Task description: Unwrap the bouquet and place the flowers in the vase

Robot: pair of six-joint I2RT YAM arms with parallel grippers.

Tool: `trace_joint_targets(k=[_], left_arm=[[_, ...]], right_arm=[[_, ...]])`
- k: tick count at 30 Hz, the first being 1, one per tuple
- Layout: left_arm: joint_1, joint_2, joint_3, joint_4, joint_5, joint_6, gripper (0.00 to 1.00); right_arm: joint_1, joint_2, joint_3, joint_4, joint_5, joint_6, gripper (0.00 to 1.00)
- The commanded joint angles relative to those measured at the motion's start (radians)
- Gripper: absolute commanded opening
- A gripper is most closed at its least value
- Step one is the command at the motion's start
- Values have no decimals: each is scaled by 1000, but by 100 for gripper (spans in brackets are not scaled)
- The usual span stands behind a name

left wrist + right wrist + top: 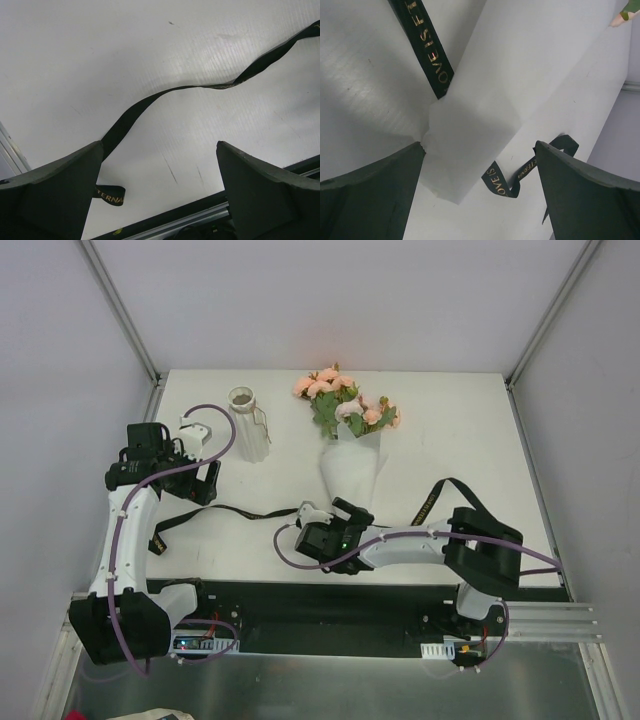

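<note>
A: Where did the bouquet (350, 455) lie?

B: Flat on the worktop (480, 430), about midway along the far edge. The flowers (345, 405) pointed at that edge, and the narrow end of the white paper cone (348, 475) pointed at the near one.

A: And the vase (248, 423)?

B: It stood upright to the left of the bouquet, apart from it, towards the far-left corner.

A: What about the black ribbon (240, 511)?

B: It was loose. It trailed from the near-left side of the worktop, passed the cone's narrow end and ran on to the right, with its gold lettering showing.

A: What did the right gripper (480, 147) have hold of?

B: Nothing. Its fingers were spread wide over the cone's narrow end, which lay between them in the wrist view with a stretch of ribbon on either side.

A: And the left gripper (160, 150)?

B: That one was spread wide too, with nothing in its grasp, over the left side of the worktop near the vase. The ribbon ran along the surface beneath it and slipped out of sight behind one finger. I couldn't tell whether the two touched.
</note>
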Motion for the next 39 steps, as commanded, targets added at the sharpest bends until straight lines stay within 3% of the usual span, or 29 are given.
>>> trace_joint_targets(k=[1,16,36,39], left_arm=[[-7,4,-4,9,22,2,96],[-9,19,8,20,14,-14,97],[-9,12,13,25,1,-14,98],[-7,12,17,25,2,-15,98]], right_arm=[[17,44,51,-45,83,-18,96],[32,97,63,73,259,-126,96],[-20,27,42,225,281,-186,99],[-20,-40,20,300,299,-227,81]])
